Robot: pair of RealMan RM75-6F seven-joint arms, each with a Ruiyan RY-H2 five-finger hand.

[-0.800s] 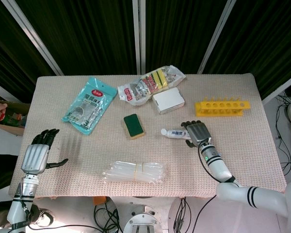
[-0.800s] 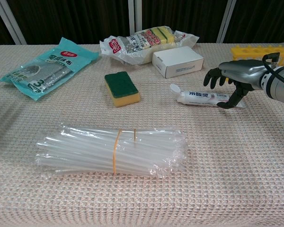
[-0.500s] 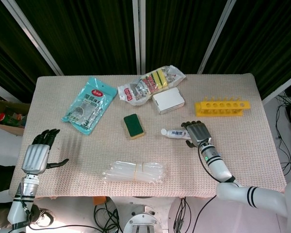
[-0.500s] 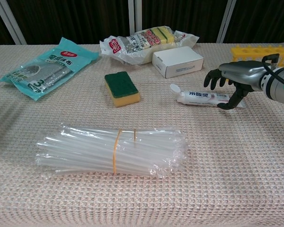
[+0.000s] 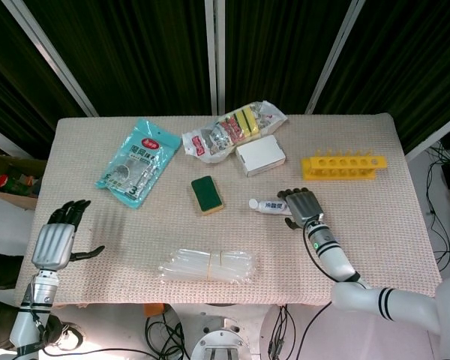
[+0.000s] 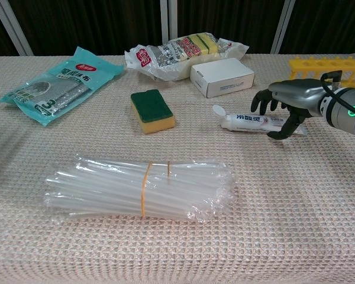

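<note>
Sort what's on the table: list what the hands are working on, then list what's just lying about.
In hand:
right hand, curled over the toothpaste tube, grip not yet clear

Lying about:
left hand, open, apart
sponge
white box
yellow rack
teal packet
sponge pack
clear tube bundle

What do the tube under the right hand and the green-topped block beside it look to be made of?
Tube: probably soft glossy plastic, white with printed lettering and a flared cap. Block: apparently a sponge, yellow foam with a matte green scouring layer on top.
</note>
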